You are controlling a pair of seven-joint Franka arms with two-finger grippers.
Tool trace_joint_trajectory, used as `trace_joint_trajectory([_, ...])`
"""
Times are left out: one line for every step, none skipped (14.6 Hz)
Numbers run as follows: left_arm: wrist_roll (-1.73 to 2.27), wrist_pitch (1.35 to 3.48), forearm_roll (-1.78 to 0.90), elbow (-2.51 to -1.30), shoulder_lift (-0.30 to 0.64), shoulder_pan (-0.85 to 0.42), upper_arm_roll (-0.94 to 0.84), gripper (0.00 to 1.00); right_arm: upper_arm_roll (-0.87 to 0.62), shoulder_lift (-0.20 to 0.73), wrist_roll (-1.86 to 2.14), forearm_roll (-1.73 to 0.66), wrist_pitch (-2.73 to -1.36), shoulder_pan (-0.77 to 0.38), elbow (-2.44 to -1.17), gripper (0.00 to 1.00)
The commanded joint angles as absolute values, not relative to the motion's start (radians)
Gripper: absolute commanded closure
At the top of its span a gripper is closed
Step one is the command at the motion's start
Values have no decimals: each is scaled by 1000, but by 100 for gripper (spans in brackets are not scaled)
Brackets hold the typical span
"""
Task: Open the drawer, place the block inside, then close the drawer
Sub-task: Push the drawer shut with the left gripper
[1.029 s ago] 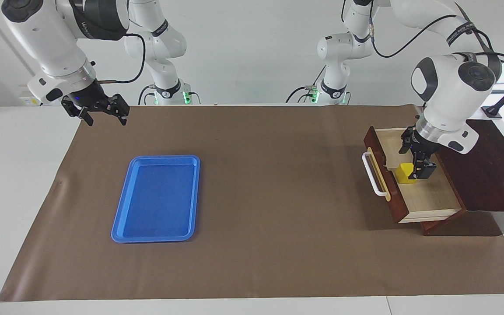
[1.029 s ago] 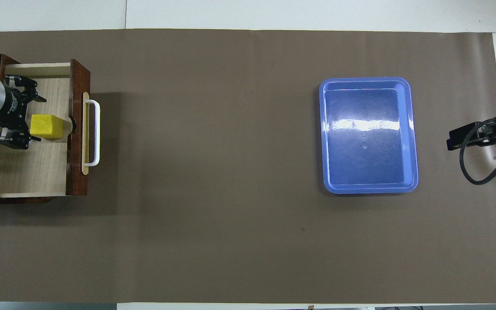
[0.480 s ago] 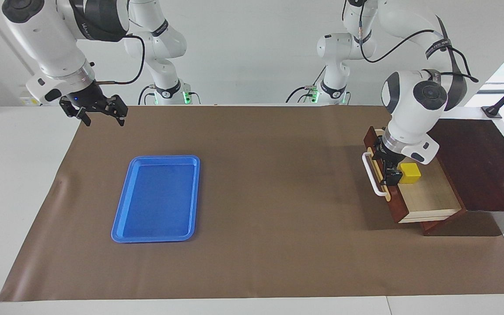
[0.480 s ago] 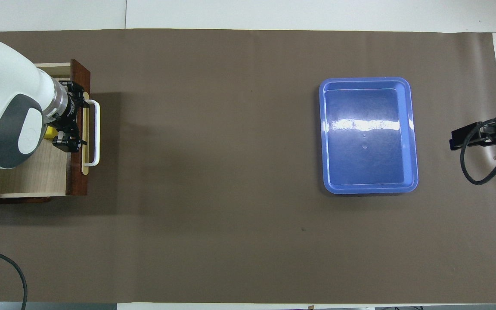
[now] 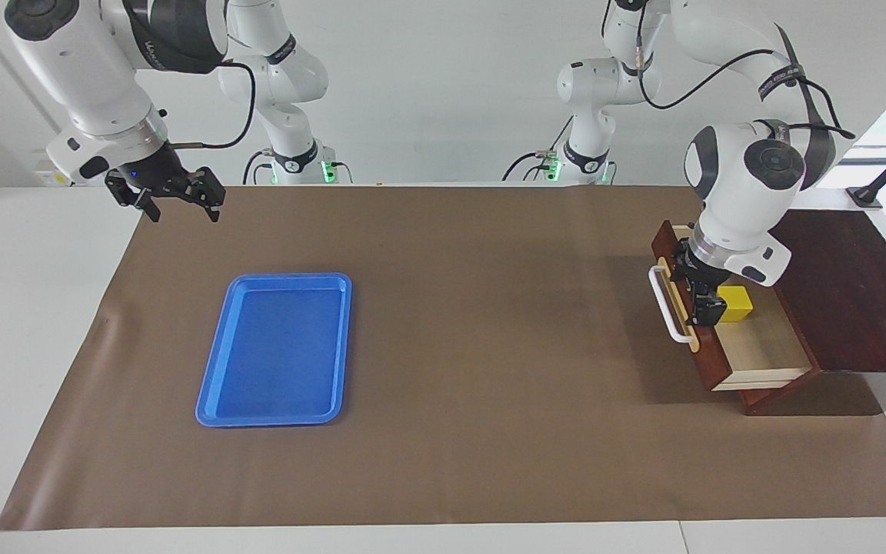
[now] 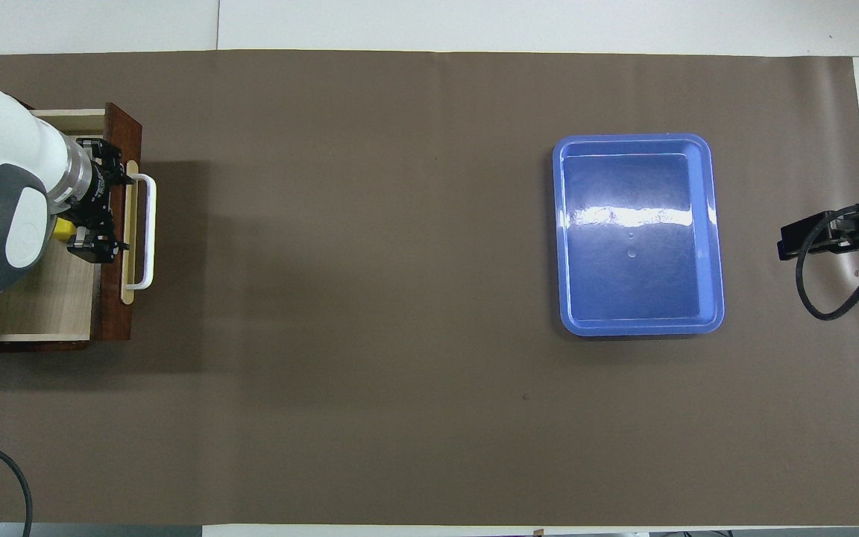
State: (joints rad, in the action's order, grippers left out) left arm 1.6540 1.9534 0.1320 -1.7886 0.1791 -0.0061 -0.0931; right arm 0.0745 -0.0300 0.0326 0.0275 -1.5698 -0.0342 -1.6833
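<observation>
The drawer [image 5: 708,350] stands partly pulled out of its dark wooden box [image 5: 851,292] at the left arm's end of the table. Its white bar handle [image 5: 666,304] faces the middle of the table. The yellow block [image 5: 737,304] lies on the drawer's pale floor, just inside the front panel. In the overhead view only a sliver of the block [image 6: 63,229] shows beside the wrist. My left gripper [image 5: 701,298] is open, holds nothing, and sits at the top edge of the drawer front [image 6: 116,298]. My right gripper [image 5: 185,209] waits open and empty above the table edge at the right arm's end.
A blue tray [image 5: 274,346] lies on the brown mat toward the right arm's end, with nothing in it. In the overhead view the tray [image 6: 638,231] sits between the mat's middle and the right gripper [image 6: 810,239].
My left gripper moved from beside the block, inside the drawer, to the drawer front. The drawer, with the block in it, then slid a little way into the box. The right arm stayed put.
</observation>
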Motion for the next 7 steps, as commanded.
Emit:
trace_joint_trajectory([1568,1988,160,-1796,163,63,-91,0,69,-54,20,48,-1588,-34,-1713,0])
trace_joint_trajectory([1537,2000,160,-1798,163,89,-91,0,69,-54,20,48,-1586,-34,-1713,0])
trace_joint_trajectory([1517,2009,160,-1799,163,112,-91,0,69,-54,20,48,-1586,-34,-1713,0])
trace_joint_trajectory([1499,2019,160,-1804,163,133,-91,0,69,-54,20,48,-1586,-34,-1713,0])
trace_joint_trajectory([1477,2031,160,-1807,161,153,-91,0,69,-54,20,48,-1586,-34,-1713,0])
trace_joint_trajectory([1461,2037,160,-1807,161,170,-91,0,69,-54,20,48,-1586,-34,-1713,0])
trace_joint_trajectory([1442,2042,160,-1809,161,184,-91,0,69,-54,20,48,-1586,-34,-1713,0])
